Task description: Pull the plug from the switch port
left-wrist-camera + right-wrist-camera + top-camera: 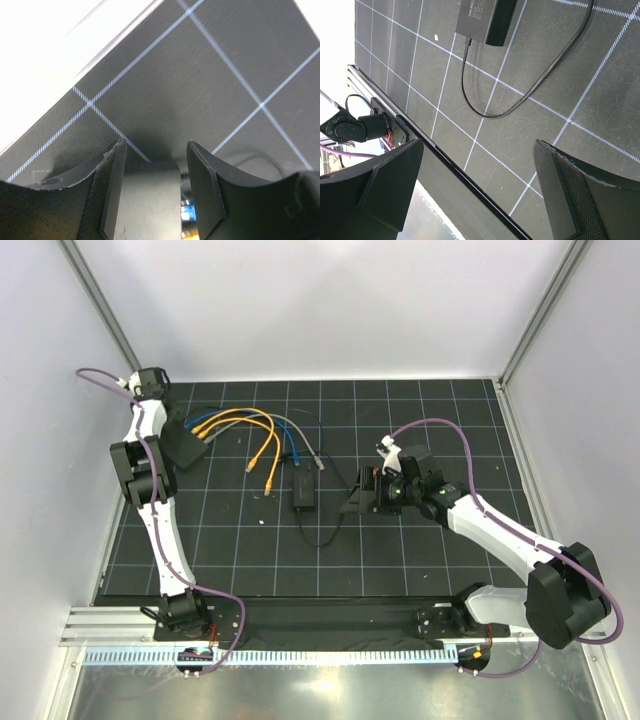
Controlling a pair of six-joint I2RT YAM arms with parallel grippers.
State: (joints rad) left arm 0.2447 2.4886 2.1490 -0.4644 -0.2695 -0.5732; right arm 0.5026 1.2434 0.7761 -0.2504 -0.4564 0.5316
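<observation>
switch (pixel 150 200): far-left part of the grid mat (pixel 400 420), close to its left edge, sat right between the left fingers
left gripper (pixel 156 145): clamped on the switch, one finger down each flank
right gripper (pixel 479 145): fingers spread wide, nothing in them, hanging over bare mat right of centre, well apart from the switch
cable bunch (pixel 245 420): orange, blue and grey leads fanning rightward from the switch end, loose plugs lying mid-mat; too small to tell which ones actually sit in a port
power brick (pixel 303 490): small black one, roughly dead centre, just left of the right gripper and just right of the loose plug ends
thin black cord (pixel 520 100): looping off the brick toward the near side, then curling back up past the right gripper
in the way: brick, cord and the whole cable fan, all lying between right gripper and switch
white fleck (pixel 262 523): tiny scrap on the mat, near-left of the brick
left arm base (pixel 355 127): bolted at the near edge, visible past the right fingers
</observation>
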